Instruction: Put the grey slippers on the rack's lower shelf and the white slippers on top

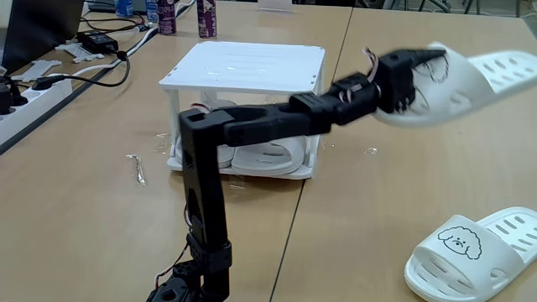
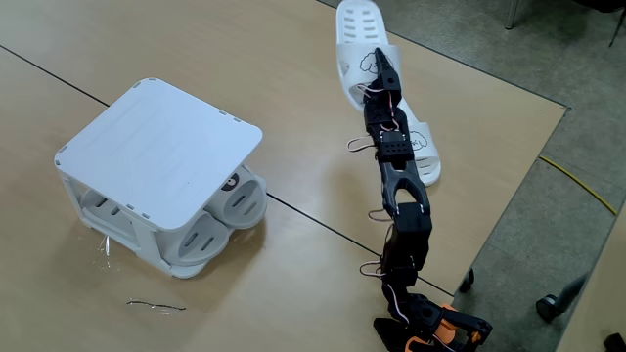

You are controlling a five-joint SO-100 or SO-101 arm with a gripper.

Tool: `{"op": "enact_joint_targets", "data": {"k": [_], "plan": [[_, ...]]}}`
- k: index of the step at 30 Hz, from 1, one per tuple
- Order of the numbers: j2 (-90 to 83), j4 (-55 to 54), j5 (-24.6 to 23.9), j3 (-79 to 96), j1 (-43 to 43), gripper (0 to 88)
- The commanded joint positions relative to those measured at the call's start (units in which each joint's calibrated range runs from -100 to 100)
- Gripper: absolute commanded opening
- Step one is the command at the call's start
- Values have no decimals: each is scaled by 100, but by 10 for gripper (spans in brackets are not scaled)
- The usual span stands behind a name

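Step in hand: white pair now — the gripper (image 1: 419, 60) has one of the white slippers (image 1: 491, 71) up in the air, carried out at full reach of the arm (image 1: 277, 117).
Grasp: jaws clamped on the slipper's strap band, right at the puppy drawing; in a fixed view the same gripper (image 2: 377, 61) bites the strap with the sole hanging clear of the table (image 2: 293, 117).
Second white slipper: down on the table, below and nearer the camera than the gripper in a fixed view (image 1: 474, 252); in the other it lies partly under the arm, on the base side of the gripper (image 2: 425, 156).
Grey slippers: look already done — both tucked into the lower shelf (image 1: 294, 172) of the rack (image 1: 243, 67), toes poking out (image 2: 230, 210).
Rack top: bare solid panel (image 2: 156, 147), well apart from the gripper, off to the left in both fixed views.
Next move calls for: by my read, a long swing across to the rack, keeping the slipper level and high enough to clear the top edge, then lowering it to one side so its mate fits beside it.
Watch for: a pinch on the strap alone may let the sole tip.
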Motion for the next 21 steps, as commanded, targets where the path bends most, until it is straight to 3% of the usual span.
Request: {"op": "enact_joint_targets", "data": {"k": [1, 8, 21], "plan": [[-1580, 1028, 42, -251, 6, 7], [-2943, 2460, 42, -260, -775, 7], [-3279, 2633, 42, -233, -5060, 7]]}}
